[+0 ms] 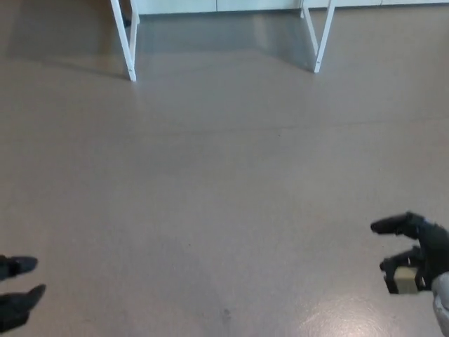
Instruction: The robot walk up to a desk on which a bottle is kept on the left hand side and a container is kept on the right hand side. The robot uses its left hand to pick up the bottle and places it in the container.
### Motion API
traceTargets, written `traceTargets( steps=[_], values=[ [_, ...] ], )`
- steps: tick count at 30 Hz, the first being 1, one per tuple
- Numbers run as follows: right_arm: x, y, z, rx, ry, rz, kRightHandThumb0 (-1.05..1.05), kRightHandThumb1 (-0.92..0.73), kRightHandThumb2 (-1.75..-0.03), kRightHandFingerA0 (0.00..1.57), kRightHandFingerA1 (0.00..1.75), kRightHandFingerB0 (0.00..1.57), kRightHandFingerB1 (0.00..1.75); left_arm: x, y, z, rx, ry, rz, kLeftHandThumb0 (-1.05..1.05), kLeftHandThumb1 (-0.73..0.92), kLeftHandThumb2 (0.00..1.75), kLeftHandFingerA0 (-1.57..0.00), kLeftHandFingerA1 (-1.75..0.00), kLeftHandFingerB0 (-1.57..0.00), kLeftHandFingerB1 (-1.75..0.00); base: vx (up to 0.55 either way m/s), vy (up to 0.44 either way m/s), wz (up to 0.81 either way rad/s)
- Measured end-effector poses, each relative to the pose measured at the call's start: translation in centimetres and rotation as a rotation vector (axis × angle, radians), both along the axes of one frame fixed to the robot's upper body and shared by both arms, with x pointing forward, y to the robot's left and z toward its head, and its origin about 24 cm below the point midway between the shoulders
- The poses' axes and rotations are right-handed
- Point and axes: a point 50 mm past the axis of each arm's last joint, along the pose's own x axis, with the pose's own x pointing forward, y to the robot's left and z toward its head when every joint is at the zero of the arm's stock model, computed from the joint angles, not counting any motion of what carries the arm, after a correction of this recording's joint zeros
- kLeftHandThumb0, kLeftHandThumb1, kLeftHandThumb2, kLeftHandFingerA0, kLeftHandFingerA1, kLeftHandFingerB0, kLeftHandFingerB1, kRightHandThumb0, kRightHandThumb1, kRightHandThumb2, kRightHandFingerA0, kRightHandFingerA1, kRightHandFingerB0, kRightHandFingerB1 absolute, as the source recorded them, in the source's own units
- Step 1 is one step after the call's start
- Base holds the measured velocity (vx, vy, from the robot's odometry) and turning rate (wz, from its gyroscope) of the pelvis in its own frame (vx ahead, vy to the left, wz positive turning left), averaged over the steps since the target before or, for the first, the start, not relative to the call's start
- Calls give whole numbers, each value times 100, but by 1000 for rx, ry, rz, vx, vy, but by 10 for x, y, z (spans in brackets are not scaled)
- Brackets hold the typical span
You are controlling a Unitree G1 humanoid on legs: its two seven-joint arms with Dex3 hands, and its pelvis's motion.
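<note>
While the head view looks steeply down, most of it is plain grey-brown smooth floor (224,182) with faint seams and a pale sheen at lower right. Two white slanted metal legs of the bench: one at upper left (125,38), one at upper right (320,36), each slanting inward toward the floor. Only the legs show; the top of the bench lies beyond the upper edge. A pale white band, a wall base or panel (217,5), runs behind the legs along the top edge.

Bottle and container: neither shows in this view, so their positions cannot be told from here.

Right hand (414,253), black, enters at lower right, hanging over bare floor. Fingers (389,225) spread: one reaches out toward picture left, the lower ones curl beneath it with a clear gap between. A pale grey block sits within the palm area, held between the fingers. A bit of light grey forearm shows at the corner.

Left hand (17,291), black, barely in at lower left edge. Two dark finger tips (24,265) poke in, one above the other, apart, closing on nothing. Well apart from the right hand, with open floor between.
</note>
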Motion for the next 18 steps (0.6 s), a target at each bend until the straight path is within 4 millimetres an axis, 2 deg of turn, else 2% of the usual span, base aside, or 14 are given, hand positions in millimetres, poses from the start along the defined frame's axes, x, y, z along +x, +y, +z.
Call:
traceTargets(
  steps=[1,3,4,5,6,7,8,9,10,13,15,18],
  values=[
    [1,1,1,1,-12,-5,-3,-33,-136,61,125,39,98,1,2,3,6,-17,3,-31,54,56,-75,-55,-66,-52,66,-33,53],
    [1,-1,2,-2,-31,-21,-7,-33,-142,59,119,38,93,4,4,7,8,-57,4,-31,54,56,-76,-56,-67,-53,35,-19,9],
    [1,-1,2,-3,-43,-28,-15,-38,-142,53,125,32,97,2,4,7,7,-62,8,-30,53,56,-78,-57,-69,-54,52,-28,-16],
    [0,-2,3,-5,-61,-40,-28,-45,-142,58,108,25,81,-3,5,4,4,-62,14,-29,53,56,-79,-59,-69,-54,55,-1,-6],
    [0,-2,4,-5,-68,-46,-28,-45,-142,58,108,25,81,-4,5,3,4,-64,16,-29,53,56,-79,-59,-69,-54,0,0,0],
    [-1,-4,4,-5,-79,-56,-41,-59,-131,45,93,11,69,-6,6,2,3,-68,21,-27,53,56,-79,-58,-68,-54,54,12,-7],
    [-1,-4,4,-5,-79,-56,-37,-62,-131,39,88,7,66,-6,6,2,3,-68,21,-26,56,56,-74,-56,-63,-52,54,12,-7],
    [-5,-7,2,0,-95,-83,-37,-62,-131,39,88,7,66,-11,8,0,0,-73,31,-26,56,56,-74,-56,-63,-52,70,33,-7],
    [-9,-10,1,13,-102,-106,-26,-61,-130,34,83,3,62,-14,10,0,-6,-80,43,-22,56,56,-68,-55,-59,-50,75,40,-14],
    [-15,-16,0,45,-122,-159,-23,-60,-127,33,81,2,60,-20,10,-5,-38,-88,77,-16,54,57,-59,-55,-54,-50,94,63,-39],
    [-21,-20,-1,81,-146,-204,-23,-56,-123,29,78,0,58,-25,17,-3,-58,-122,124,-23,54,57,-51,-51,-48,-45,118,121,8],
    [-24,-28,3,111,-194,-254,-23,-52,-123,31,80,0,58,-30,24,-2,-94,-160,170,-21,54,58,-49,-51,-46,-45,228,82,0]
  ],
)
